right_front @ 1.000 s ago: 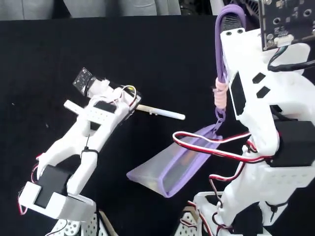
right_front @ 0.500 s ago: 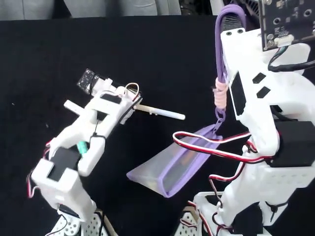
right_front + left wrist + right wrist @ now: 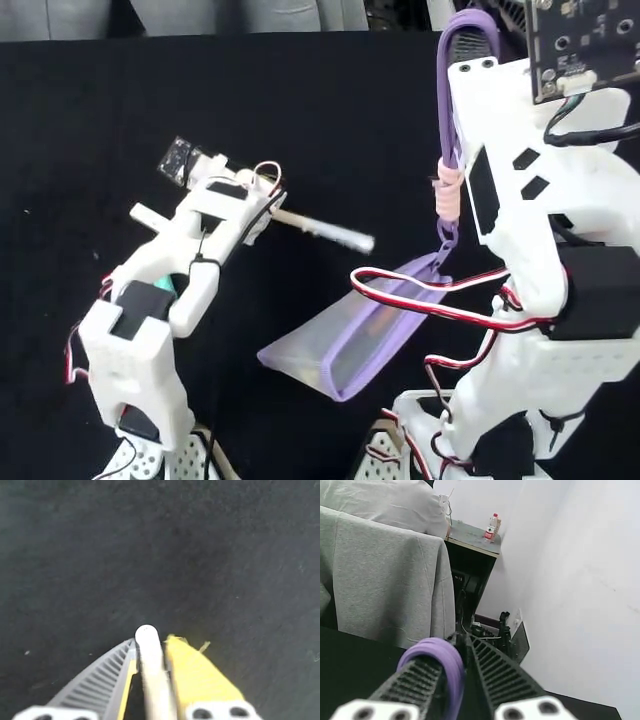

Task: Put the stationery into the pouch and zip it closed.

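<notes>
Black cloth tabletop [image 3: 300, 110] lies under a slim white pen [image 3: 325, 231], pinched near one end by the left gripper [image 3: 150, 647], near but apart from the translucent lilac pouch [image 3: 330, 350]. Light, stiff and smooth, the pen could swivel; a mid-shaft hold looks safer. The right gripper [image 3: 462, 652] clamps the soft pouch's purple strap loop [image 3: 432, 655], holding it up. Grey fabric [image 3: 380, 580] and a white wall [image 3: 580, 590] stand behind.

One pen [image 3: 328, 231], one pouch [image 3: 312, 350], one strap [image 3: 447, 110], one worktop [image 3: 340, 110], and two arms: the left arm [image 3: 185, 255] and the right arm [image 3: 520, 200].
</notes>
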`<state>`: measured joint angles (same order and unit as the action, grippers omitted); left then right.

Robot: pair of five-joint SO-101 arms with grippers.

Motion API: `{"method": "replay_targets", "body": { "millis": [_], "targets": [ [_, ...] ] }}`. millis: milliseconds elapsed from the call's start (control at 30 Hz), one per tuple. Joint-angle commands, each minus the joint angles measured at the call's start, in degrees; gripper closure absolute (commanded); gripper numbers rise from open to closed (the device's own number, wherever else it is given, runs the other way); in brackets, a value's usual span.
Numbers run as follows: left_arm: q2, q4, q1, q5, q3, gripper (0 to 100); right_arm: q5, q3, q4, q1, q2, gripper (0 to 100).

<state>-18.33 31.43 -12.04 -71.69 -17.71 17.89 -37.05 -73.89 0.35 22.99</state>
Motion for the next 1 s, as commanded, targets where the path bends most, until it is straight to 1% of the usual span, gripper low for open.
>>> {"method": "replay_targets", "body": {
  "millis": [0,100,200,300,433,633,833,967],
  "targets": [
    [-5.8,0.18,0.57,2.81,6.64,97,0.53,-2.15,0.26,1.14,-0.22,98.7],
    [-8.35,0.44,0.22,4.66,8.4,97,0.53,-2.15,0.26,1.32,-0.22,98.7],
    [-8.35,4.13,0.22,4.75,10.33,97,0.53,-2.15,0.26,1.32,-0.13,98.7],
    [-8.26,9.93,0.75,4.66,14.64,97,0.53,-2.15,0.26,1.32,-0.13,98.7],
    [-8.26,20.13,3.21,4.57,23.69,97,0.53,-2.15,0.26,1.32,0.13,98.7],
    [-8.26,36.84,7.78,4.84,43.38,97,0.44,-2.15,0.18,1.05,0.13,98.7],
    [-8.26,51.78,9.45,5.1,66.59,97,0.53,-2.15,0.09,1.05,0.13,98.7],
    [-8.26,61.54,8.84,9.14,83.38,97,0.53,-2.15,0.09,1.05,0.13,98.7]
  ]
}}
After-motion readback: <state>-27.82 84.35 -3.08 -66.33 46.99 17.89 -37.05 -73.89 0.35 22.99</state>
